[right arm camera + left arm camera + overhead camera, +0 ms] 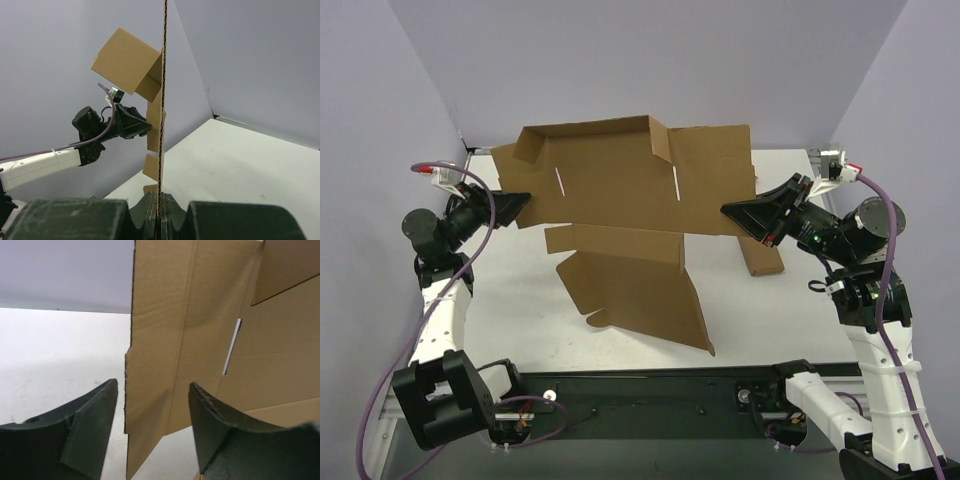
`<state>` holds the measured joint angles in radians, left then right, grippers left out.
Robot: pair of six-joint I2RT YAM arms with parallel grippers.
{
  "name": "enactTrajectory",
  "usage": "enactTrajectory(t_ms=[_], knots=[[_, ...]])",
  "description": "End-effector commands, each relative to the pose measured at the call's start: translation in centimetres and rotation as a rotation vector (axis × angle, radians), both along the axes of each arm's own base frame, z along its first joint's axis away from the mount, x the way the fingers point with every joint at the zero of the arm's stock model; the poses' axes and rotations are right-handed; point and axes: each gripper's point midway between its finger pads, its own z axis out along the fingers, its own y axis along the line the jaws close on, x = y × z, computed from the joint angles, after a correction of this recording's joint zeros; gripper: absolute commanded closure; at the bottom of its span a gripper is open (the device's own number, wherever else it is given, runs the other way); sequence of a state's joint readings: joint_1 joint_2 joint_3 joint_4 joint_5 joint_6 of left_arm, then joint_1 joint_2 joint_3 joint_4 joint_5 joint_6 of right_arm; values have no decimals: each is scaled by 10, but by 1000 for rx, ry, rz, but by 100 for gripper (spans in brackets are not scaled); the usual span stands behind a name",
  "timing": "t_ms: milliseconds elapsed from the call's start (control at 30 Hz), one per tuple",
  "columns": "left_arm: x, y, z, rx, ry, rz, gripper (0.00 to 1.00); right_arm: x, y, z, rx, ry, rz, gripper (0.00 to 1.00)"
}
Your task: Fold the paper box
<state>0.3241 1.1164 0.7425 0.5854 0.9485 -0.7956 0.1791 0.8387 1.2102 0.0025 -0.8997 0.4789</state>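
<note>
Above the white table [510, 300], the right gripper [160, 201] pinches the paper box [620, 190]; the left gripper [152, 385], spread astride its edge, should close squarely.

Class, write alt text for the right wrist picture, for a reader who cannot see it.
The right gripper is shut on the edge of an unfolded cardboard box, seen edge-on as a thin line rising up the frame. Beyond it the left gripper reaches toward its far end, above a white table.
</note>
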Motion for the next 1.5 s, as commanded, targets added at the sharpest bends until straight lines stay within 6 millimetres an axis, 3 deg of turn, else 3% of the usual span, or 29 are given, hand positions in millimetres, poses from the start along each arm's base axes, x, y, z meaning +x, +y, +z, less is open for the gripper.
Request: enactTrajectory(t_ms=[0, 167, 233, 300, 400, 433, 467, 533, 567, 600, 667, 867, 1100, 1133, 1167, 1200, 1233, 1267, 1300, 1433, 1467], knots=[[-16, -15, 31, -5, -141, -117, 38, -13, 2, 28, 27, -94, 37, 100], [-17, -27, 26, -2, -132, -162, 60, -8, 2, 18, 28, -66, 26, 100], [-19, -31, 25, 9, -142, -174, 75, -1, -1, 13, 29, -58, -10, 100], [-20, -34, 22, 13, -130, -175, 90, 7, -4, 0, 24, -22, -44, 100], [-22, -44, 16, 37, -114, -202, 99, 26, -16, -22, 11, 52, -161, 100], [-24, -47, 16, 66, -133, -206, 100, 36, -24, -24, 12, 50, -237, 94], [-26, -54, 17, 82, -139, -226, 100, 41, -29, -39, -8, 94, -275, 77], [-27, -60, 8, 137, -120, -233, 100, 47, -40, -56, -43, 122, -349, 60], [-30, -68, 7, 160, -122, -253, 100, 55, -53, -63, -82, 112, -431, 42], [-28, -69, 0, 209, -106, -245, 100, 57, -61, -76, -113, 144, -478, 35], [-31, -75, -2, 254, -106, -250, 100, 60, -80, -82, -162, 132, -579, 20], [-29, -82, -16, 307, -63, -223, 100, 46, -113, -81, -136, 153, -772, 12], [-32, -96, -23, 362, -87, -229, 100, 39, -80, -64, 176, 285, -647, 9], [-33, -99, -23, 371, -93, -226, 100, 40, -72, -61, 277, 352, -614, 9], [-35, -101, -26, 380, -90, -228, 100, 44, -63, -71, 334, 416, -581, 9], [-36, -101, -24, 404, -115, -221, 100, 46, -54, -52, 435, 384, -516, 9], [-36, -102, -25, 418, -120, -214, 100, 47, -41, -51, 558, 476, -444, 10], [-38, -105, -27, 432, -117, -211, 100, 53, -33, -66, 596, 519, -419, 11], [-39, -106, -27, 446, -132, -213, 100, 52, -21, -57, 649, 505, -360, 12], [-43, -115, -29, 461, -154, -239, 100, 66, 6, -81, 673, 616, -380, 12], [-46, -119, -32, 466, -152, -258, 100, 68, 11, -74, 721, 622, -353, 12]])
